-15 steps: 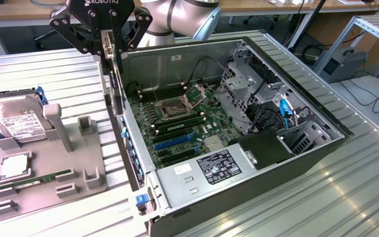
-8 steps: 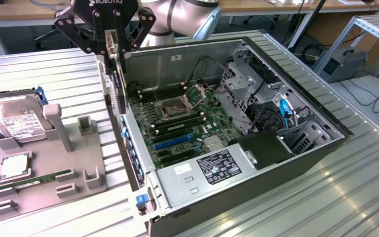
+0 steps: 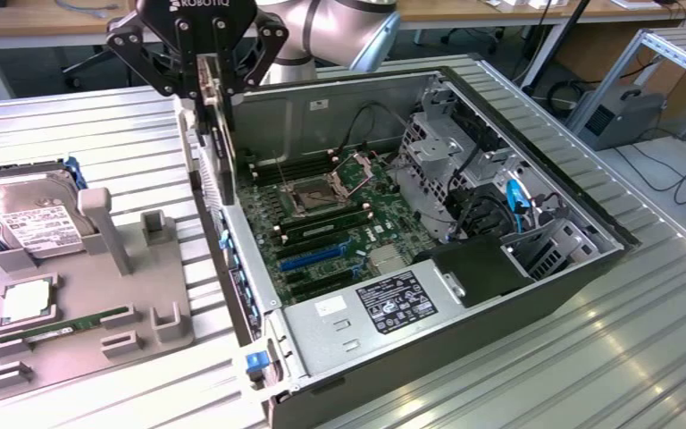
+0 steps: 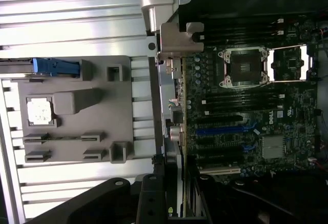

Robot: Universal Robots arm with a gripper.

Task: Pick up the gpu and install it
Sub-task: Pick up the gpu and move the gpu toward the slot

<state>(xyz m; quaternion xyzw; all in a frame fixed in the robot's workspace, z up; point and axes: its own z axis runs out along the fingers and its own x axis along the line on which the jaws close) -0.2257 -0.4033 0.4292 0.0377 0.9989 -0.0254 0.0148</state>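
Observation:
The gpu (image 3: 217,134) hangs on edge, a thin dark card with a silver bracket, over the open computer case (image 3: 557,214) at its wall on the exterior view's left. My gripper (image 3: 206,80) is shut on the card's upper edge. In the wrist view the gpu (image 4: 171,106) runs edge-on away from my gripper (image 4: 166,185), its bracket end (image 4: 159,3) farthest off. It sits above the case wall, beside the motherboard (image 4: 246,106) and its blue slot (image 4: 220,130), clear of the board.
A grey fixture tray (image 3: 81,349) on the slatted metal table holds a hard drive (image 3: 28,219), a CPU (image 3: 28,304) and a green RAM stick (image 3: 63,326). Inside the case are the CPU socket (image 3: 319,189), drive cages (image 3: 450,170) and power supply (image 3: 379,308).

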